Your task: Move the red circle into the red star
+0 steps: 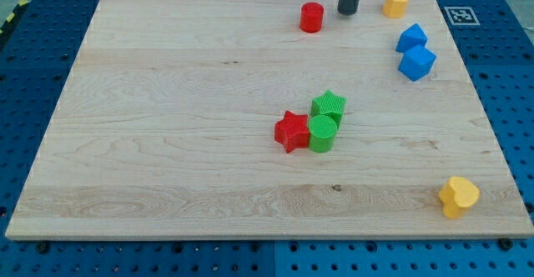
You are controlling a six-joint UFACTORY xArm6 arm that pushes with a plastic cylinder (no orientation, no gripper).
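Observation:
The red circle (311, 17) stands near the view's top edge of the wooden board, a little right of centre. The red star (291, 131) lies near the board's middle, touching a green circle (322, 133) on its right. My tip (347, 12) is at the view's top, just right of the red circle with a small gap between them. The rod rises out of the view's top.
A green star (329, 105) sits just above the green circle. Two blue blocks (411, 37) (416, 62) lie at the upper right. A yellow block (395, 2) sits at the top right, another yellow block (458, 196) at the bottom right. The board (167, 143) is bordered by a blue pegboard.

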